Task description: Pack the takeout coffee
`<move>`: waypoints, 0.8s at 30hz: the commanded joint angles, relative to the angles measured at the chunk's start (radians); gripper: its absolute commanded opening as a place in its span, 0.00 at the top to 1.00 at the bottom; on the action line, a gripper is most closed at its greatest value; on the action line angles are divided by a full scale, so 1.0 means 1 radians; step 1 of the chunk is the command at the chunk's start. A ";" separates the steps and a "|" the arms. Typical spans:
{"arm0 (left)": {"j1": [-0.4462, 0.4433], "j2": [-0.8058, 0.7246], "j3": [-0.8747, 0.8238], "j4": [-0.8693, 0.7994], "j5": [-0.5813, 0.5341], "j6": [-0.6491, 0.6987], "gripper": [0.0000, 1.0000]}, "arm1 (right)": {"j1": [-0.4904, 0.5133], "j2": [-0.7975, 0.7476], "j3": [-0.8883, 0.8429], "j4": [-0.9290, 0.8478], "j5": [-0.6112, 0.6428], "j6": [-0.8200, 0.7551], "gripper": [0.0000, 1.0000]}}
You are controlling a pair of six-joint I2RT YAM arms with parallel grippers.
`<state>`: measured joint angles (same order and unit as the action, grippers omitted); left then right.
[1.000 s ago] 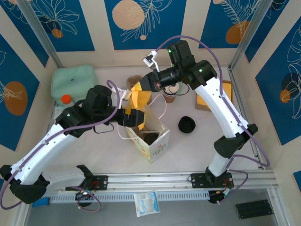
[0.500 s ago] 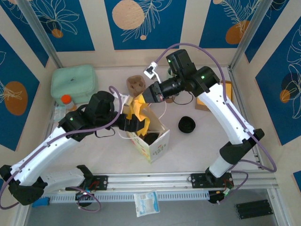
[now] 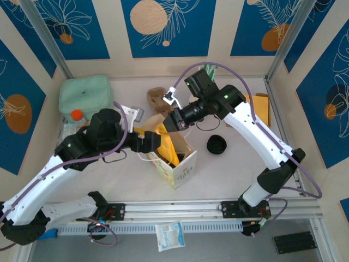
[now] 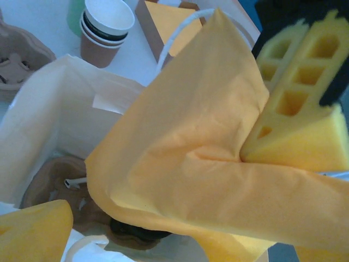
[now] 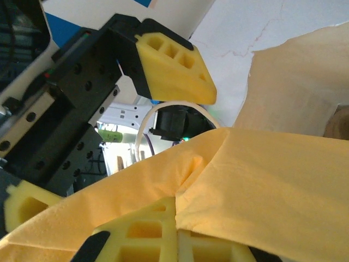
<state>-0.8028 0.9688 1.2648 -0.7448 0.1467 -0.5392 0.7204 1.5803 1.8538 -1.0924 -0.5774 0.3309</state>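
Two robot arms meet over a white paper bag (image 3: 182,170) standing near the middle of the counter (image 3: 229,174). The right fingers (image 5: 136,240) are closed on a sheet of yellow napkin (image 4: 185,147), which drapes across the bag's open mouth. The left fingers (image 5: 174,68) are spread wide just beside the bag's left rim and grip nothing, with the napkin's folds lying between and under them. In the left wrist view, one foam pad of the right arm presses into the napkin at the right. The paper falls from there in a broad fold that covers much of the bag's inside. At the bottom of the bag lies a brown cardboard tray (image 4: 49,185), and beside it, under the napkin's lower edge, shows a sliver of a round black lid (image 4: 131,232). This looks to be the top of the coffee cup sitting in the bag, though the cup's body is hidden by the napkin. Behind the bag on the counter stand a nested stack of paper cups (image 4: 106,27) without lids and an open cardboard box (image 4: 166,22) of more yellow napkins. A second brown cup carrier (image 3: 157,98) lies toward the back, and a small pile of loose black lids (image 3: 216,144) rests to the right of the bag, apart from it. At the far left are a pale green case (image 3: 84,95) and, in front of it, a bottle with an orange cap (image 3: 76,115).
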 commanded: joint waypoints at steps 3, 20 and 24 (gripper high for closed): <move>-0.006 -0.036 0.000 0.000 -0.102 -0.036 0.01 | 0.008 -0.027 0.007 -0.033 0.034 -0.029 0.80; -0.006 -0.004 0.027 -0.010 -0.136 -0.033 0.00 | -0.058 -0.084 0.019 -0.040 0.139 -0.005 0.46; -0.006 0.016 0.032 -0.009 -0.136 -0.025 0.01 | -0.105 -0.129 -0.003 -0.006 0.127 0.021 0.43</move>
<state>-0.8028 0.9798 1.2652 -0.7452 0.0193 -0.5751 0.6361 1.5040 1.8565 -1.1130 -0.4438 0.3302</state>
